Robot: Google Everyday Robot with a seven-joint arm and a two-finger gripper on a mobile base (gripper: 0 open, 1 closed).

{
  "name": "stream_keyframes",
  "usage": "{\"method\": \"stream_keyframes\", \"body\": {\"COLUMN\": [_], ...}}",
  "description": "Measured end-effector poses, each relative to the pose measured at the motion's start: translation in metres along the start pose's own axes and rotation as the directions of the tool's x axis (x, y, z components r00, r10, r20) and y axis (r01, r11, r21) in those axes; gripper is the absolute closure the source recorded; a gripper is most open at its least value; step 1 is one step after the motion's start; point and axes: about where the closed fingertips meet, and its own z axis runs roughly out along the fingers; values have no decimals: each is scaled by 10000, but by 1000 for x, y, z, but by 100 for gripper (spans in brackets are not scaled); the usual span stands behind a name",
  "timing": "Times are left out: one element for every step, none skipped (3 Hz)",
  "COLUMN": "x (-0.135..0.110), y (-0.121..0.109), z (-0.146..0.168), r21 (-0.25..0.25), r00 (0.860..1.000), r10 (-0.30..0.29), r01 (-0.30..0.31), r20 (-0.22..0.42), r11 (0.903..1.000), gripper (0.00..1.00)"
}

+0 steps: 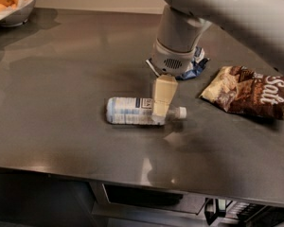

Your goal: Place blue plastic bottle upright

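The blue plastic bottle point(128, 111) lies on its side on the dark grey counter point(61, 79), a little right of the middle. Its white cap point(181, 112) points right. It is clear, with a pale blue-white label. My gripper point(161, 109) hangs from the pale grey arm point(180, 37) and is down at the bottle's shoulder, just left of the cap, and covers part of the label. The bottle part behind it is hidden.
A crumpled blue-and-white wrapper point(193, 66) lies just behind the gripper, partly hidden by the arm. A brown snack bag point(251, 92) lies at the right. A white bowl point(19, 14) of orange fruit stands at the far left corner. The counter's front edge point(132, 171) is near.
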Motion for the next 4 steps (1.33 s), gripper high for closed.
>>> {"method": "stream_keyframes", "body": {"x": [-3,-6,-8,-10], "y": [9,17,23,27], "z": [12,23,29,36], "r21": [-260,-477,-592,-640], "r00": [9992,9972,9950,9922], "r10": [-326,-622,-784,-923], "r01": [321,601,747,871], "r20": [-209,-426,-626,-841], "r11": [9991,9971,9955,9941], "gripper": [0,0,0,0]}}
